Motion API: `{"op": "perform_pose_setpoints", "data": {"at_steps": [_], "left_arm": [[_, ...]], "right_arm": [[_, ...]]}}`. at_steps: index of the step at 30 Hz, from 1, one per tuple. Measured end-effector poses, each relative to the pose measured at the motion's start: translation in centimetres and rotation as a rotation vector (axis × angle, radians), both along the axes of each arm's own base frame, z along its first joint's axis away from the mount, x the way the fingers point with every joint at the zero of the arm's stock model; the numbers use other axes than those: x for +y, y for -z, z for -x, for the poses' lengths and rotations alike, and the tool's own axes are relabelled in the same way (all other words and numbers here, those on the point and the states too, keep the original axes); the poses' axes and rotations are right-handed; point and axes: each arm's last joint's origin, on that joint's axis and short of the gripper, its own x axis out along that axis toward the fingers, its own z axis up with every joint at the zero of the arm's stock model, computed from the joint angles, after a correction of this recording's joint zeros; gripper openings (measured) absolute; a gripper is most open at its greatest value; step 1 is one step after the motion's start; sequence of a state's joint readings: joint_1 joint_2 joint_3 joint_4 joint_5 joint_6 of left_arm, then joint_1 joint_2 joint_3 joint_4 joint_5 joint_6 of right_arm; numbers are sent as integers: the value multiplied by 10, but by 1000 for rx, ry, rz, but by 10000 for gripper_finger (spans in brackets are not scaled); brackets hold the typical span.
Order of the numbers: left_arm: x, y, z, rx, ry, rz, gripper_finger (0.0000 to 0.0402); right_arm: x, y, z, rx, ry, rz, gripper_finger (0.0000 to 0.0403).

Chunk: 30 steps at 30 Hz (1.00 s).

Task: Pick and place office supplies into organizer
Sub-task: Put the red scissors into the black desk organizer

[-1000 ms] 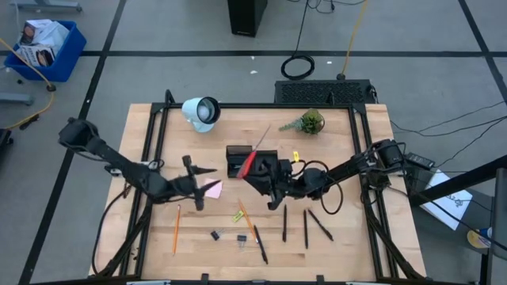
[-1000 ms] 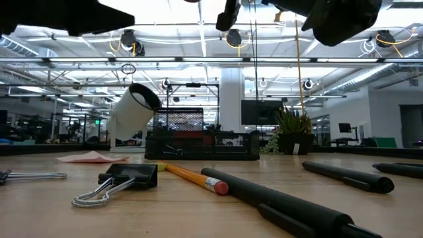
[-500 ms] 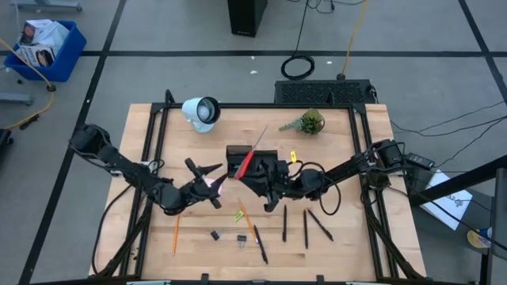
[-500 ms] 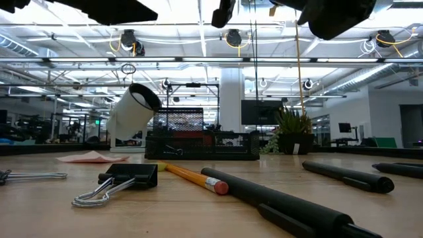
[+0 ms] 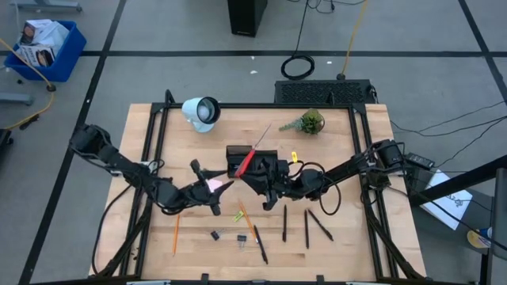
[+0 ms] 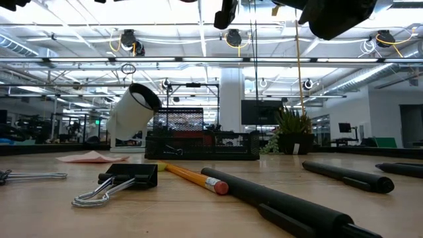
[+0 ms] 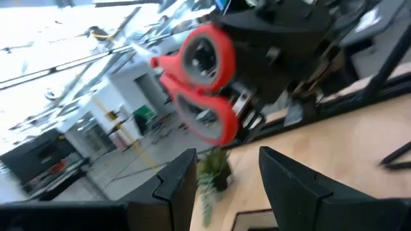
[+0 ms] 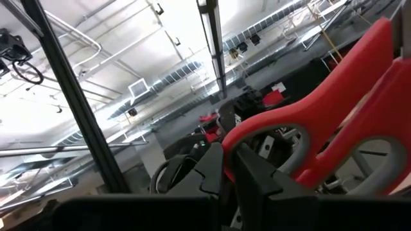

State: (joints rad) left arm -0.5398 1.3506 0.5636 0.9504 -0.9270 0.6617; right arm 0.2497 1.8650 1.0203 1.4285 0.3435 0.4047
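My right gripper [image 5: 253,171] hangs above the black organizer [image 5: 238,152] and is shut on the red-handled scissors [image 5: 249,161]. Their blades [image 5: 262,136] slant up toward the far edge. My left gripper [image 5: 207,188] stands open just left of them, above the pink sticky-note pad [image 6: 92,157], which lies flat on the table. In the left wrist view the scissors' red handle loops [image 7: 200,80] are ahead of my open fingers [image 7: 176,183], with nothing between them. Pencils [image 5: 176,233], pens [image 5: 306,228], clips [image 5: 215,234] and a yellow piece [image 5: 238,214] lie on the near half. My right gripper pinches the scissors between its two fingers [image 8: 212,168] at the red handle end [image 8: 263,138]; the fingers hide the exact spot. The scissors are lifted clear above the organizer, tilted, with the blades pointing up and away and the loops facing my left gripper.
A white round lamp [image 5: 200,112] and a small green plant [image 5: 309,122] stand at the far edge, with a black mesh panel [image 5: 325,92] behind. At table height, a binder clip [image 6: 122,180], a pencil [image 6: 195,177] and pens [image 6: 284,206] lie near the front.
My left gripper has moved toward the table's right edge, closer to the scissors and my right gripper. It rose a little and rolled slightly, and its fingers stayed open. The scissors and the pink pad have kept their places.
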Motion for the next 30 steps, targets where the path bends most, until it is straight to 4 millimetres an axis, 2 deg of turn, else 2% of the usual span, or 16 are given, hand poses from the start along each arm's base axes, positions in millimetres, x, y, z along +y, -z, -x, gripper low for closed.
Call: {"op": "perform_pose_setpoints", "data": {"at_steps": [19,30], "left_arm": [[18,-3,-13,-70,56,38,174],[8,-3,-48,-23,-23,-15,175]], "right_arm": [[-1,1,0,11,20,-11,13],[0,9,-3,32,15,-16,13]]}}
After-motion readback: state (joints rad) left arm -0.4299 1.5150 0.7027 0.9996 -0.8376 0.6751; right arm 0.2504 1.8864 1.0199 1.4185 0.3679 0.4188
